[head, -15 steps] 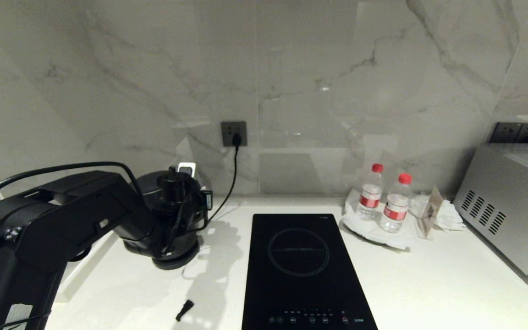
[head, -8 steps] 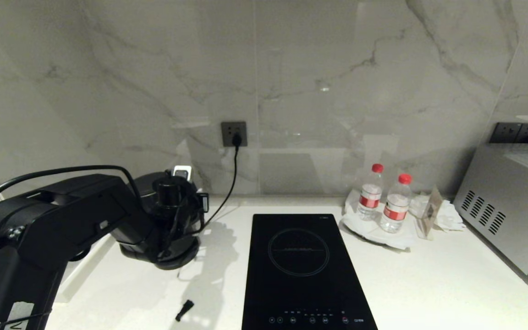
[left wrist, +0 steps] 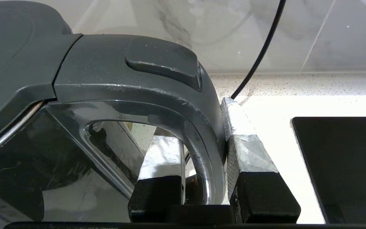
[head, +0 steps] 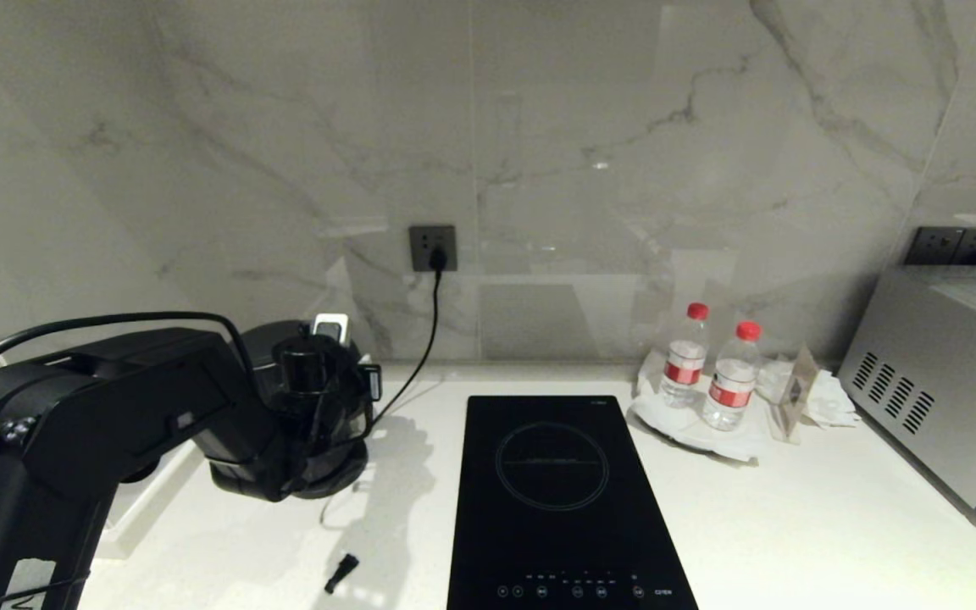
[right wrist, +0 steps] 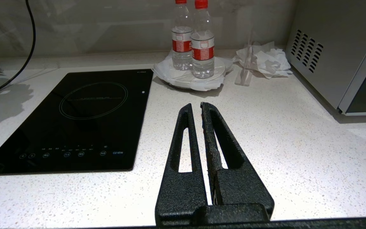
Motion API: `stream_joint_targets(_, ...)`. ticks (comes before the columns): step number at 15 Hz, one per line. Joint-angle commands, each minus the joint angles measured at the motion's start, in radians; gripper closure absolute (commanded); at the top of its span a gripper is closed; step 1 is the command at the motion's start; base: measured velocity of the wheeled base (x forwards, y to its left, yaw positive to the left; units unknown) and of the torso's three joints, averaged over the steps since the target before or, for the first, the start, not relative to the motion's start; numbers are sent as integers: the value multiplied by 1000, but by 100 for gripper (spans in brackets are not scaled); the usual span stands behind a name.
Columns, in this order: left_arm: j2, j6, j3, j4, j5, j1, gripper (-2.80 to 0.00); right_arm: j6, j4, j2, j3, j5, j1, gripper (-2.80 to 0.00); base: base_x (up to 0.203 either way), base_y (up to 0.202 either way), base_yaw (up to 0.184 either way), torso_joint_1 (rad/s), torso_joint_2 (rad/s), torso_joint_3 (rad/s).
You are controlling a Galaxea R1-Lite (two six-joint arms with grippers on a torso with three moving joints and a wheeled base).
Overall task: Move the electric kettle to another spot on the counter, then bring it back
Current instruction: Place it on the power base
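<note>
The kettle (left wrist: 100,82) sits at about nine o'clock from the hob (head: 560,500), near the back wall of the counter (head: 793,525), with my left gripper (left wrist: 202,149) clamped on its loop handle, one finger (left wrist: 160,159) inside the loop and the other outside. My right gripper (right wrist: 195,109) hangs above the counter at between four and five o'clock of the hob, jaws pressed together on nothing.
</note>
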Motion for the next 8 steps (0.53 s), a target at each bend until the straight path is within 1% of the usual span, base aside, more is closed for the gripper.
stream_joint_targets(1, -4, -1, 22, -12, 2, -7, 0, 0, 0, 0, 0, 0, 0, 0, 0, 0, 0, 0, 0, 0)
stream_joint_targets(3, -14, -2, 34, -14, 2, -19, 0, 0, 0, 0, 0, 0, 0, 0, 0, 0, 0, 0, 0, 0)
stream_joint_targets(8, -15, -2, 3, -9, 3, -57, 0, 0, 0, 0, 1, 0, 0, 0, 0, 0, 0, 0, 0, 0)
